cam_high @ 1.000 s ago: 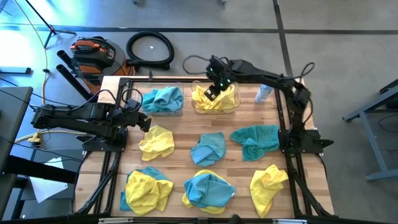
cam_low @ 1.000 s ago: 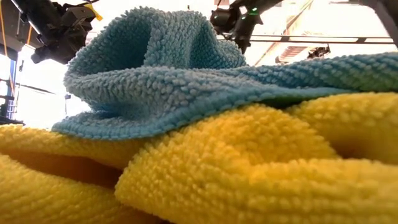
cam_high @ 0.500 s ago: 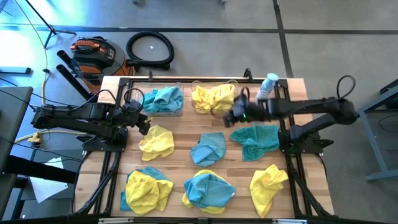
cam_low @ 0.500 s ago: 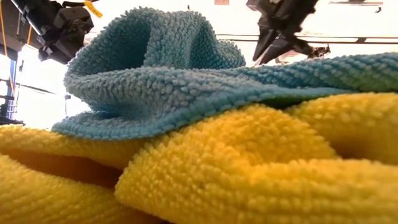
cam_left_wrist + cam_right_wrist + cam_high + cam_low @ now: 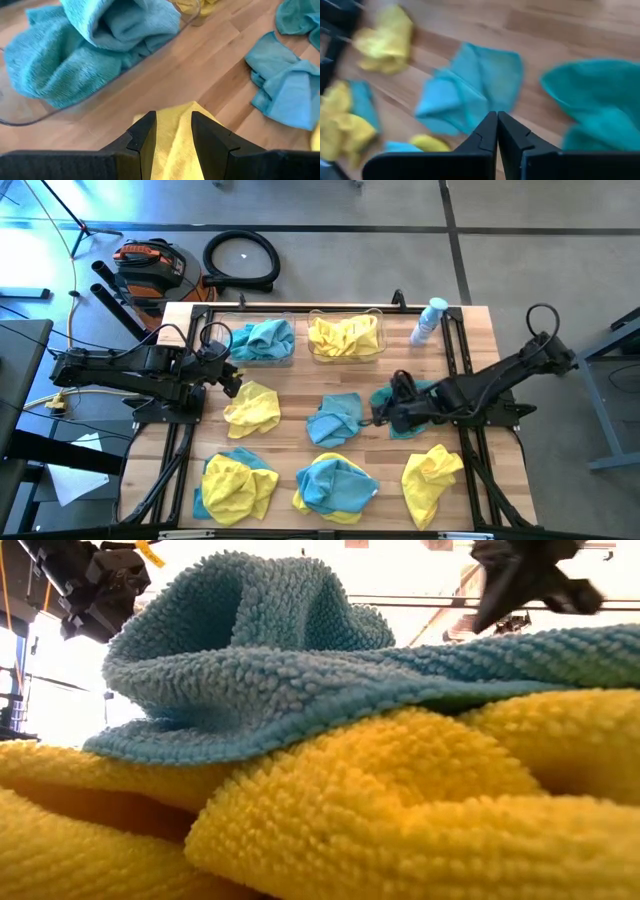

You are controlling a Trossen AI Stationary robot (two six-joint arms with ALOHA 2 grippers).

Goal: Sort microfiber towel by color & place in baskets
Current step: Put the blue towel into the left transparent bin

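Soft, limp microfiber awaits: we see the right claw point(image 5: 378, 416) shut and empty at three o'clock over a teal towel point(image 5: 412, 402), best pinched at a raised fold, the left claw point(image 5: 232, 377) parted at nine, baskets point(image 5: 346, 339) at twelve.

Workshop or robotics lab. Bare grey concrete floor point(image 5: 330, 205) with dark seam lines. Wooden worktop point(image 5: 395, 450) on a black metal frame. Beyond its far left corner, on the floor: orange-and-black shop vacuum point(image 5: 150, 265), coiled black hose point(image 5: 241, 258), loose cables.
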